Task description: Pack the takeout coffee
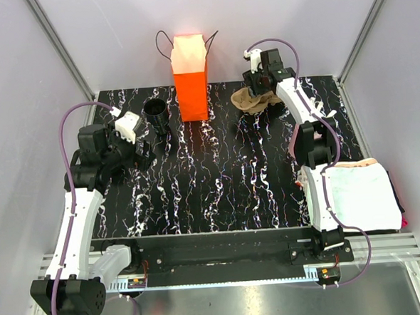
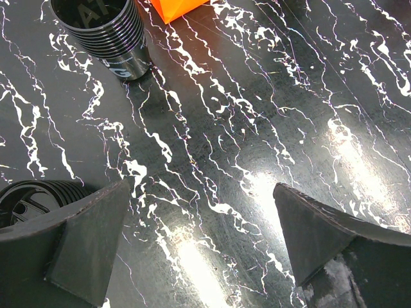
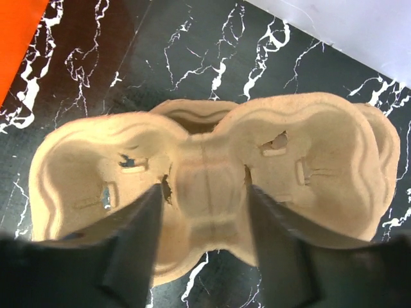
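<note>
Desk: Whereabouts of the takeout coffee [image 1: 155, 112]?

Photographer: Upright on the marbled table [image 1: 219, 185], just left of the orange bag [image 1: 189, 76] and not yet packed. The left wrist view shows a ribbed black wall and an open mouth, with no lid on it that I can see.

Desk: And the arms?

Photographer: The right gripper [image 3: 204, 189] reaches out to the right of the bag and points down over the brown pulp tray [image 3: 308, 160]. Its fingers are part-spread on either side of the tray's middle bridge. Whether they pinch it or stand just clear, I cannot tell. The left gripper [image 2: 202, 186] hangs high, left of the bag and nearer the arm bases than the coffee, fingers spread wide and holding nothing.

Desk: How should the step go?

Photographer: My reading is that the tray is being set or let go. The right arm wants a straight lift, so it doesn't drag the tray toward the bag. The left arm is nearest the coffee, so it should close on the ribbed wall below the rim and keep the cup level on its way to the bag's mouth
</note>
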Available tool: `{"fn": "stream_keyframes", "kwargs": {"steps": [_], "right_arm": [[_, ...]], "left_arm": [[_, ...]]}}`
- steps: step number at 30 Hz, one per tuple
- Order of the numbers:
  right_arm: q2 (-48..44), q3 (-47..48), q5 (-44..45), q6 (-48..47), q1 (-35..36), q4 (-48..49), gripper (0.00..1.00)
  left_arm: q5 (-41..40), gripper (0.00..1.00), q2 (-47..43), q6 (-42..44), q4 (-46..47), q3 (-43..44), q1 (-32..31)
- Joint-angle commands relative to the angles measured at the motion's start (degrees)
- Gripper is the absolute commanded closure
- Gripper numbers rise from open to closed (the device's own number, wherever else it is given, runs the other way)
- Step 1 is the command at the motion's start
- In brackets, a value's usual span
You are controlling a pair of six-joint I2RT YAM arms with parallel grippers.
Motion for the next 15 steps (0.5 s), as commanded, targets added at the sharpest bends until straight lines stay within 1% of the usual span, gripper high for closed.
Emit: {"fn": "stream_keyframes", "kwargs": {"steps": [1,3,5,10,15], "right_arm": [[-1.47,0.27,1.59,-0.69,0.08,1.62,0.30],[-1.38,0.01,1.94,-0.96,0.08,1.70,0.25],[-1.12,0.01,1.94,-1.22,0.16,1.70,0.23],[0.72,1.32,1.76,-1.39,0.08,1.09,0.22],[3.01,5.28,1.24,-1.75,0.08,-1.28,0.23]], "left_arm": [[1.31,0.01,-0.68,-0.23,2.57,0.06,0.20],[1.31,0.01,-0.68,-0.32,2.65,-0.03,0.29],[1.40,0.01,-0.68,-0.23,2.57,0.06,0.29],[1.31,0.01,-0.60,-0.23,2.74,0.06,0.20],[1.22,0.01,-0.51,-0.32,2.57,0.06,0.20]]}}
